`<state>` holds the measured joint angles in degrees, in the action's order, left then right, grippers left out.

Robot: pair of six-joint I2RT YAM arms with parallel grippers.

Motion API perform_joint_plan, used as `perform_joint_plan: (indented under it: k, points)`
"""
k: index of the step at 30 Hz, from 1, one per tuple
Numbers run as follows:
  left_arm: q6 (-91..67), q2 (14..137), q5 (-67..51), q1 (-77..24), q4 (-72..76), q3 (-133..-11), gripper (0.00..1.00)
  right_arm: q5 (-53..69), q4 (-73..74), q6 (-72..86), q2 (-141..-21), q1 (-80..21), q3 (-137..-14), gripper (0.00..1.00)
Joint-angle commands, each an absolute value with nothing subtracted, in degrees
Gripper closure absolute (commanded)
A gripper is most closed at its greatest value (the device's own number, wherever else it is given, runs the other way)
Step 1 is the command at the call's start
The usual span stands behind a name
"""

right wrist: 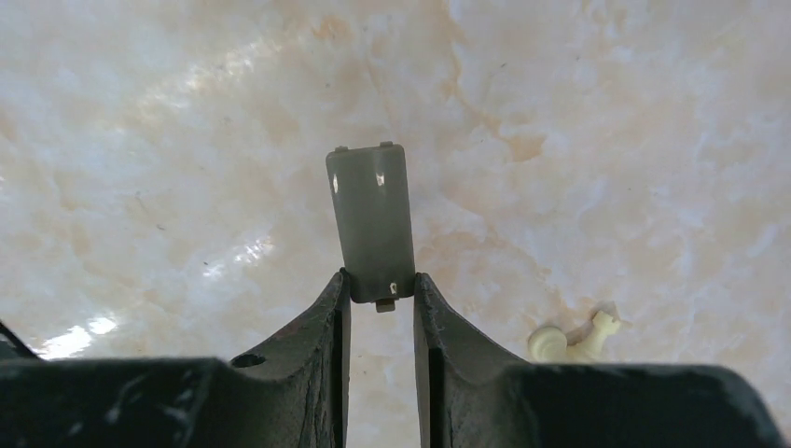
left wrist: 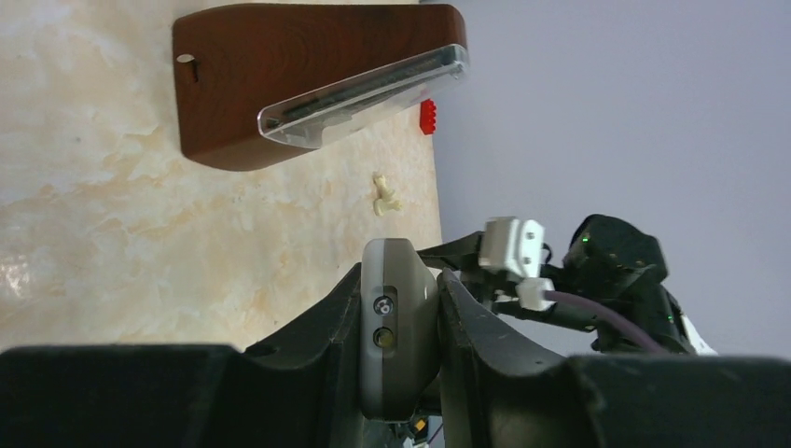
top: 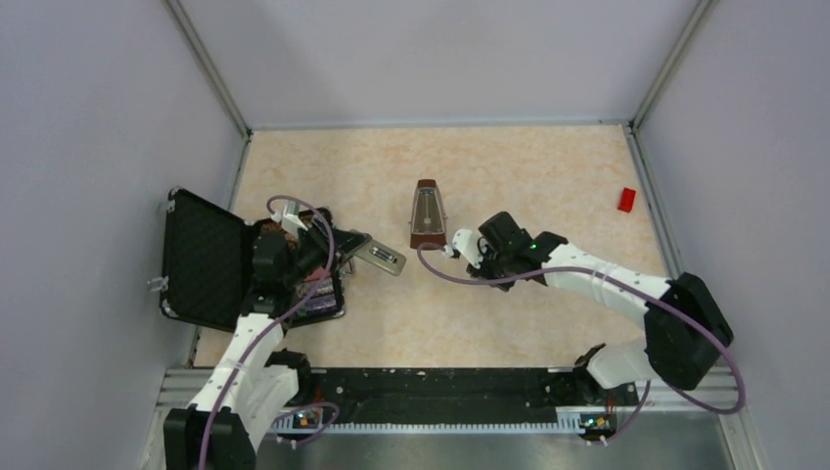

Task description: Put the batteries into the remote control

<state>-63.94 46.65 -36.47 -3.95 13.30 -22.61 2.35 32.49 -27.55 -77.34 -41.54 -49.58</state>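
The left gripper (left wrist: 399, 280) is pinched on the remote (left wrist: 399, 327), which sticks out ahead of its fingers, probably steadied there for closing up. The right gripper (right wrist: 378, 285) pinches the near end of the cover (right wrist: 370, 219), the rest jutting forward, ready to fit. No loose batteries show.

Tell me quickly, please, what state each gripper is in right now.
Left gripper: closed on the remote control, clamped by its sides.
Right gripper: closed on the small grey cover piece, gripped at one end.
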Motion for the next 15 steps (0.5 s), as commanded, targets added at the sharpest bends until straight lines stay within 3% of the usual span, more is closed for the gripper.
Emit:
perform_joint_plan:
  k: [1, 5, 9, 15]
  points:
    - [-61.3, 45.9, -40.4, -5.1, 25.0, -20.2, 1.0, 5.8, 31.4, -20.2, -71.3, -43.6, -53.5, 0.87]
    - [-60.0, 46.2, -39.8, -7.3, 29.6, -18.9, 1.0, 0.7, 36.0, -10.0, -73.8, -49.2, -61.7, 1.0]
    - [-58.6, 48.2, -39.9, -10.5, 31.2, -20.0, 1.0, -3.7, 40.6, -3.5, -77.5, -56.3, -69.3, 1.0]
    - [-53.7, 49.2, -37.1, -15.8, 26.7, -22.4, 1.0, -2.5, 40.8, 5.7, -78.0, -59.3, -73.1, 1.0]
